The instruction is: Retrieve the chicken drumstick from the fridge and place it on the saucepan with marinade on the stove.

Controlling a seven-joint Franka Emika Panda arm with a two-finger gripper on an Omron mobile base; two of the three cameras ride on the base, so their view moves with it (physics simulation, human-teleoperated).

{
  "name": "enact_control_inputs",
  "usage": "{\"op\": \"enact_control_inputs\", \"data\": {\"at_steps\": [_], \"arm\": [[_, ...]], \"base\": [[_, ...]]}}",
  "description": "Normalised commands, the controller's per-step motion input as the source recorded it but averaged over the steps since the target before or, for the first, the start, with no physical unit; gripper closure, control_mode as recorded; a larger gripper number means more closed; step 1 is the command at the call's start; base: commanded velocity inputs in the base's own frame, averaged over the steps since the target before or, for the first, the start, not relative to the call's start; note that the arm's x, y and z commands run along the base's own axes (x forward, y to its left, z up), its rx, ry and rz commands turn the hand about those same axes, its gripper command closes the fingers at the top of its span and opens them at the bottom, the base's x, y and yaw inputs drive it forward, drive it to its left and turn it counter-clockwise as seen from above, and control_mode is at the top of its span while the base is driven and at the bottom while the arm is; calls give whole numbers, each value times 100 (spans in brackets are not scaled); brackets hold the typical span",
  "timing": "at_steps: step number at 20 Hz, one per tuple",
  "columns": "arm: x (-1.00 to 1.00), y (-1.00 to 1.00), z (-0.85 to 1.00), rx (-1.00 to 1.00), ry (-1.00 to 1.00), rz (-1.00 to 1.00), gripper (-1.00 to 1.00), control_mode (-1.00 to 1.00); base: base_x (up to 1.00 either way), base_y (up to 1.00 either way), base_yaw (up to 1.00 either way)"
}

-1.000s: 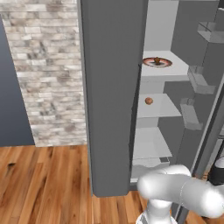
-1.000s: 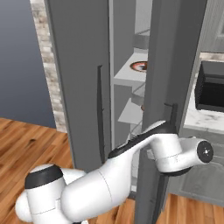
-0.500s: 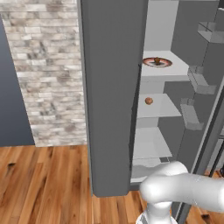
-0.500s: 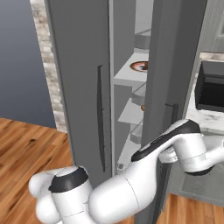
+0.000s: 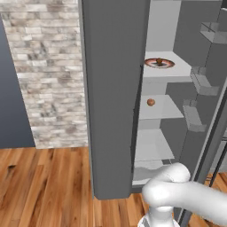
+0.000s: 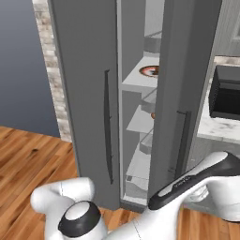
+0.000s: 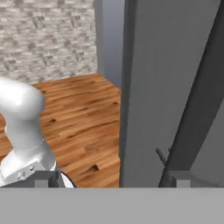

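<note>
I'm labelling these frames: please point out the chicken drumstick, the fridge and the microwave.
chicken drumstick (image 5: 150, 102): left base view, its middle.
fridge (image 5: 113, 97): left base view, the door's face.
microwave (image 6: 228, 98): right base view, its dark front.

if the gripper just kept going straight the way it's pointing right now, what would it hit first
Most likely the grey fridge door: in the hand view its panel rises right ahead of the gripper, whose fingertips stand wide apart. Depth is hard to judge, so how soon contact comes is unclear.
</note>
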Motion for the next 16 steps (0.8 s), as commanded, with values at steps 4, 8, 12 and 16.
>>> {"op": "enact_control_inputs", "data": {"at_steps": [4, 8, 12, 16], "arm": [[-92, 84, 0, 0, -20, -24, -100, -100], [-23, 100, 0, -2, -20, -36, -100, -100], [0, 100, 3, -1, -8, -32, -100, -100], [0, 100, 0, 0, 0, -32, -100, -100]], "base": [[0, 0, 0], [0, 0, 0], [0, 0, 0], [0, 0, 0]]}}
